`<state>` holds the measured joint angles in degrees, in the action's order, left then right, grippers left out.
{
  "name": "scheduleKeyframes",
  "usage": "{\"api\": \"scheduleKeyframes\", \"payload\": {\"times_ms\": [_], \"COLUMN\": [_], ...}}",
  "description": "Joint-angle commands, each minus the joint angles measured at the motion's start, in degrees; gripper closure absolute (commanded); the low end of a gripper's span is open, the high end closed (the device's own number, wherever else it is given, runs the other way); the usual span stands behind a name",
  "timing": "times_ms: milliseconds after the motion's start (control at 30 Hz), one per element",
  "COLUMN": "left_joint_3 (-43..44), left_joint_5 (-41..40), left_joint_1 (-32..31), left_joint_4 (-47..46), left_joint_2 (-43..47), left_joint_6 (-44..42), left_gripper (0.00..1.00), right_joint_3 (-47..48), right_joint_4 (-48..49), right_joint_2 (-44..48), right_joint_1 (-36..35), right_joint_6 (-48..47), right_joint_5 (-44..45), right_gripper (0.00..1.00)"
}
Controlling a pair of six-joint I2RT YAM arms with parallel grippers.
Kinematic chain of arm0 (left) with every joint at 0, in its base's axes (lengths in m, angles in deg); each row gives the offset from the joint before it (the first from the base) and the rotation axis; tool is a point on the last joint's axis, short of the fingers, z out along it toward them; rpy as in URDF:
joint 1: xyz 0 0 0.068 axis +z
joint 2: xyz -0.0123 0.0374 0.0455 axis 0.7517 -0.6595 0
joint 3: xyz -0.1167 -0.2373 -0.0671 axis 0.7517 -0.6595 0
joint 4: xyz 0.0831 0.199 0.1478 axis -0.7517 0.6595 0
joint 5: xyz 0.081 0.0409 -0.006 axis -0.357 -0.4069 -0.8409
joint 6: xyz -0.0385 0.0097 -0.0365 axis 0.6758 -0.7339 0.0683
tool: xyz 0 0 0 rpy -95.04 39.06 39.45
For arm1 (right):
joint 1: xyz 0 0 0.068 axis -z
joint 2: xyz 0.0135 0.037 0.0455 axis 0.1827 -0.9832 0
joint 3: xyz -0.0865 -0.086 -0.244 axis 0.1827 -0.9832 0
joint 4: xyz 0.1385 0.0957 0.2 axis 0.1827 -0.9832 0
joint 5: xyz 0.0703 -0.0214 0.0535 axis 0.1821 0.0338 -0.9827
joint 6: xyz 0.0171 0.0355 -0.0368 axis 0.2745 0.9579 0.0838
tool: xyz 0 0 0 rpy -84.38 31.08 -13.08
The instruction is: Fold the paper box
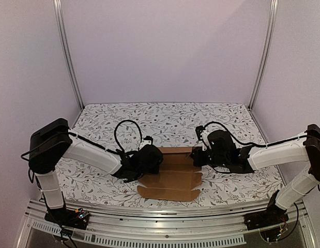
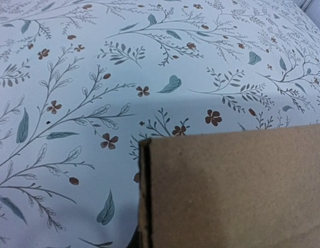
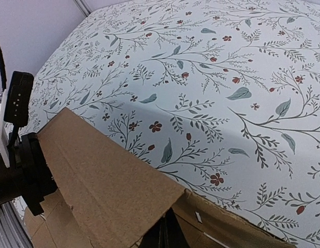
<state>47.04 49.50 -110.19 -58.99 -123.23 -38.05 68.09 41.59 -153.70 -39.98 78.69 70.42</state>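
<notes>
The paper box is laid open on the table, between the two arms. The left end effector is closed against its left edge. The right end effector is closed beneath a raised flap. Whether cardboard is pinched cannot be told.

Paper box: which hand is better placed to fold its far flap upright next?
Right, probably: the right hand sits at the far right corner of the paper box, with the flap tilted up over its fingers. Grip of the left hand is hidden.
</notes>
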Motion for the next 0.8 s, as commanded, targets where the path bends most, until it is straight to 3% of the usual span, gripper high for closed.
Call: {"api": "scheduleKeyframes", "payload": {"times_ms": [0, 267, 767], "left_joint_3": [-0.37, -2.13, -8.11], "left_joint_5": [7.33, 8.86, 16.18], "left_joint_1": [-0.16, 0.61, 6.32], "left_joint_4": [0.29, -1.79, -9.89], "left_joint_2": [0.53, 2.33, 8.17], "left_joint_6": [1.00, 2.06, 4.17], "left_gripper": [1.00, 1.00, 1.00], "right_joint_3": [-1.66, -2.78, -2.33], "right_joint_4": [8.12, 7.28, -9.88], "right_joint_2": [0.62, 4.52, 21.96], "right_joint_1": [0.20, 0.14, 0.14], "right_joint_6": [4.11, 4.50, -0.06], "right_joint_5": [-2.94, -3.86, -9.69], "right_gripper": [1.00, 1.00, 1.00]}}
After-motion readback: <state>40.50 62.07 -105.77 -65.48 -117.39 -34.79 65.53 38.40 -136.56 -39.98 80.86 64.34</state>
